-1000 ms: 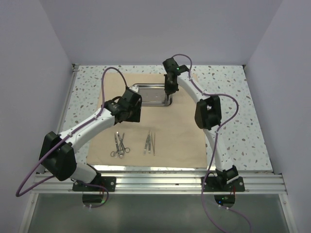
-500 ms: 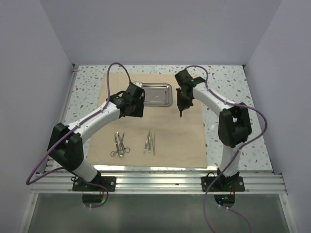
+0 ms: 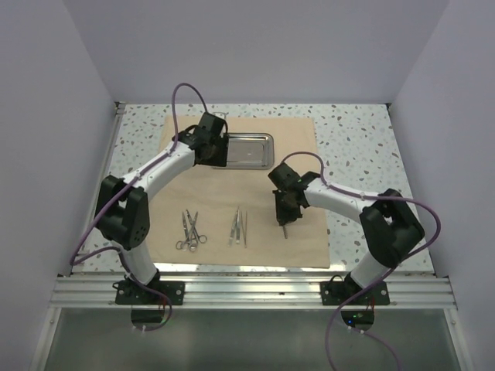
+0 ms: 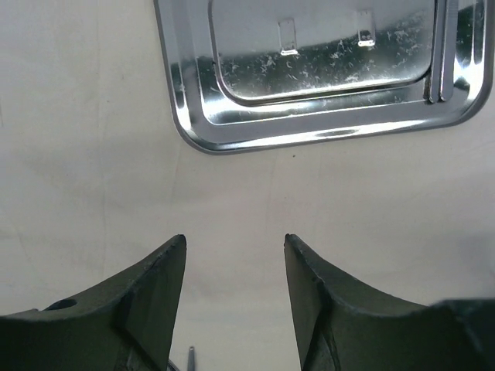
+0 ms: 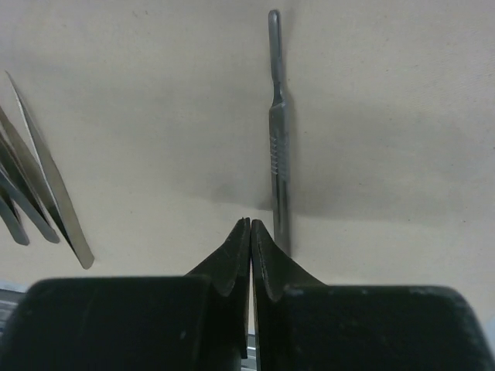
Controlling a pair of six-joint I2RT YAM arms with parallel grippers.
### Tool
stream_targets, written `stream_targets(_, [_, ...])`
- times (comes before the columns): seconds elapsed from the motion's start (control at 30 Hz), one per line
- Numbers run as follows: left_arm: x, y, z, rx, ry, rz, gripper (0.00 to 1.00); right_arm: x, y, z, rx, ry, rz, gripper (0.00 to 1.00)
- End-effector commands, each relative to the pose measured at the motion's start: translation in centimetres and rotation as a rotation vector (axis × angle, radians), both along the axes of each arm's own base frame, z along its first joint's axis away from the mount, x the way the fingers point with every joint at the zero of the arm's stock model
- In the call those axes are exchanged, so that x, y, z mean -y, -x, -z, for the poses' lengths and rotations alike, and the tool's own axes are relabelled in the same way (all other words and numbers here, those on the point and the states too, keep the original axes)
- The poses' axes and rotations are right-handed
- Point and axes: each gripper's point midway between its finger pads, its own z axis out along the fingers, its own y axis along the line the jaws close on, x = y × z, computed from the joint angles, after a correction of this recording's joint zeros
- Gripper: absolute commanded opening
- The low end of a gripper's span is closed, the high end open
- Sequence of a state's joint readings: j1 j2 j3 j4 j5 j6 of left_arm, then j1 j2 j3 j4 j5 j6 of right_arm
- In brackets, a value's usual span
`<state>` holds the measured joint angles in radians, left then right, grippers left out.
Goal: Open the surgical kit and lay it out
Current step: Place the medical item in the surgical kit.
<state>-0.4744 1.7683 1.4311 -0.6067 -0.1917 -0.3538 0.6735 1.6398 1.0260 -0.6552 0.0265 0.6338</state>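
The tan cloth wrap (image 3: pixel 302 232) lies spread flat, with the shiny steel tray (image 3: pixel 267 139) at its far edge. Scissor-like forceps (image 3: pixel 189 232) and tweezers (image 3: pixel 239 226) lie side by side near the front. My right gripper (image 3: pixel 284 219) hangs low over the cloth (image 5: pixel 387 116), right of the tweezers (image 5: pixel 46 193). It is shut, and a slim steel scalpel handle (image 5: pixel 277 131) runs out from behind its right finger. My left gripper (image 3: pixel 216 158) is open and empty over the cloth (image 4: pixel 77 154), just short of the tray's (image 4: pixel 232 143) left end.
The cloth sits on a speckled tabletop (image 3: pixel 363 139) closed in by pale walls on three sides. An aluminium rail (image 3: pixel 247 290) with both arm bases runs along the near edge. Purple cables loop above both arms.
My right gripper has come from the tray's right end toward the near side, carrying the scalpel handle down beside the tweezers. My left gripper has shifted toward the far side, to the tray's left end.
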Motion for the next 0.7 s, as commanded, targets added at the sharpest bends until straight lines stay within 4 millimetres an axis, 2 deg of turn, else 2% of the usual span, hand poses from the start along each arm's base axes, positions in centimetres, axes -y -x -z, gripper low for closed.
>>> stream_targets(0.0, [0.0,-2.2,-1.8,0.051,0.046,0.005,0.57,-1.0,-0.1,-0.7,0.047,-0.078,0.064,0.00])
stream_targets(0.23, [-0.4,-2.6,-1.0,0.036,0.050,-0.003,0.56,-1.0,2.0,-0.6,0.007,-0.069,0.056,0.00])
stream_targets(0.33, [-0.3,-2.6,-0.9,0.031,0.058,-0.002,0.55,-1.2,2.0,-2.1,0.022,-0.075,0.032,0.00])
stream_targets(0.37, [-0.3,-2.6,-1.0,0.032,0.059,-0.002,0.55,-1.7,1.2,-3.4,0.053,-0.088,0.029,0.17])
stream_targets(0.4, [-0.3,-2.6,-1.0,0.032,0.058,-0.001,0.55,-1.2,0.8,-4.5,0.080,-0.070,0.031,0.37])
stream_targets(0.43, [-0.3,-2.6,-1.0,0.033,0.056,-0.002,0.55,-1.2,0.1,-5.4,0.110,-0.062,0.015,0.62])
stream_targets(0.47, [-0.4,-2.6,-0.9,0.033,0.053,-0.002,0.55,-2.1,-1.4,-7.6,0.169,-0.086,0.009,0.76])
stream_targets(0.53, [-0.4,-2.5,-1.0,0.034,0.053,-0.004,0.55,-2.1,-3.0,-8.9,0.217,-0.042,-0.017,0.82])
stream_targets(0.57, [-0.5,-2.5,-1.0,0.034,0.052,-0.005,0.55,-3.2,-4.9,-11.4,0.280,-0.063,-0.026,0.82])
stream_targets(0.6, [-0.6,-2.5,-1.2,0.038,0.052,-0.008,0.55,-3.6,-5.6,-10.7,0.261,-0.023,-0.043,0.82])
stream_targets(0.63, [-0.7,-2.4,-1.4,0.040,0.052,-0.009,0.55,-4.0,-6.6,-11.1,0.279,-0.008,-0.077,0.82])
stream_targets(0.67, [-0.7,-2.4,-1.5,0.043,0.054,-0.010,0.55,-4.9,-8.6,-12.8,0.331,-0.014,-0.076,0.82])
